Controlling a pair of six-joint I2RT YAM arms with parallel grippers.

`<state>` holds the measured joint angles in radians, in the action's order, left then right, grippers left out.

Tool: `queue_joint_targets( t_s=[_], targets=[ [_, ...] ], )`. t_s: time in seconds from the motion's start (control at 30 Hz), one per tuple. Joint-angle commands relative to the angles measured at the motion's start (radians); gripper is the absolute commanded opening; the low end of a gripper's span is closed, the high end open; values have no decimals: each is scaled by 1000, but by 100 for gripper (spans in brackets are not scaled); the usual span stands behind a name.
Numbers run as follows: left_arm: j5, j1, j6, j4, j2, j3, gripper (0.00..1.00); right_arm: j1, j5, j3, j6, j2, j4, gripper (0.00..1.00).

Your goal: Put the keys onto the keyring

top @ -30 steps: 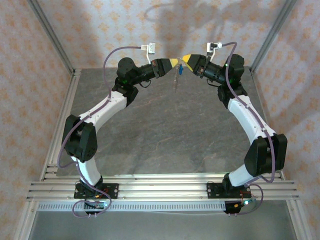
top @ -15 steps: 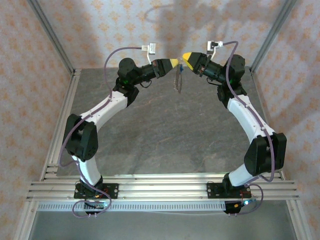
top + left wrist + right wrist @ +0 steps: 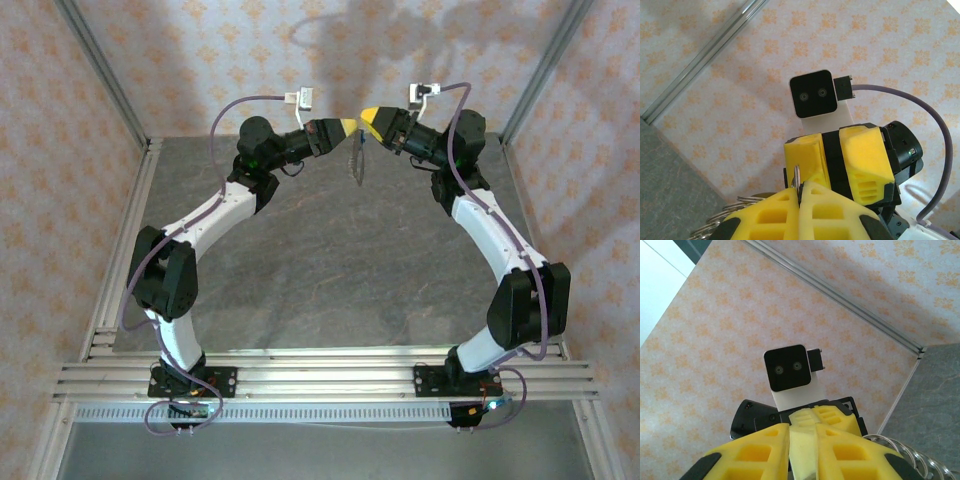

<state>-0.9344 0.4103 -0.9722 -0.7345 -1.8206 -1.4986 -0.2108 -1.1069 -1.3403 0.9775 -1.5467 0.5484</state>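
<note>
left tool [image 3: 799, 188] pinched shut on the keyring [image 3: 357, 162] dangling below it, right tool [image 3: 365, 115] grip unclear: a sideways tug could drop the keyring.

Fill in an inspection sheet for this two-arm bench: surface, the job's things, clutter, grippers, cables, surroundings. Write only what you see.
Surface: grey, stone-look tabletop, bare.
Job's things: keyring hangs in the air between the two grippers, over the far part of the table; a bluish speck near its top may be the key, too small to be sure.
Clutter: nothing seen.
Grippers: left gripper shut, a thin loop of the keyring pinched between its fingers; right gripper almost tip to tip with it, grip unclear.
Cables: a purple cable loops back from each wrist along its arm.
Surroundings: patterned wallpaper, metal frame posts, rails at the near edge.
</note>
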Motion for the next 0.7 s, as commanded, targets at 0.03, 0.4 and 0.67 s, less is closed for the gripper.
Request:
queue_joint_targets(
  t_s=[0.03,0.4,0.67],
  targets=[
    [2,-3,-11,-77,9,-32,0,2,-11,20,-65,15,-30,25],
    [2,-1,-11,-73,15,-31,0,85,47,39,-20,35,17,30],
    [3,4,-11,-67,11,-40,0,47,38,25,20,-1,87,33]
  ],
)
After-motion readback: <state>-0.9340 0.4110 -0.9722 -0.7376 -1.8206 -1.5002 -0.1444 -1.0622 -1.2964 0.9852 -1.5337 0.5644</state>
